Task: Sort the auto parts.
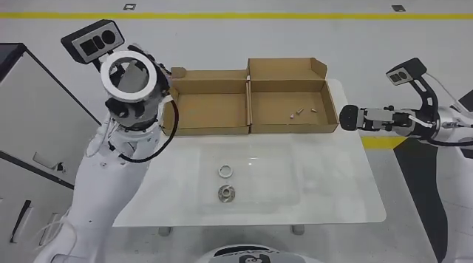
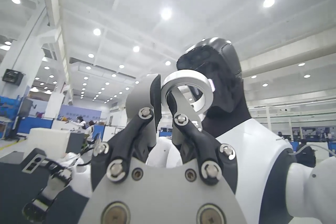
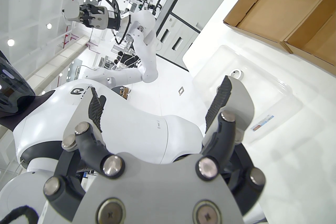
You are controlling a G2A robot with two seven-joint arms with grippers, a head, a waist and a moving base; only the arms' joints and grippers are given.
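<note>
Left wrist view: ring (image 2: 187, 76) in pincer (image 2: 164, 95)

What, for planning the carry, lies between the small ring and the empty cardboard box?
Top view: only the clear tray's rim and bare table separate the small ring from empty cardboard box.

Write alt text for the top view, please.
The left gripper holds a large metal ring up toward the camera by the white table's left edge. Two cardboard boxes sit side by side at the far edge, small bolts in the right one; two small parts lie in a clear tray.
</note>
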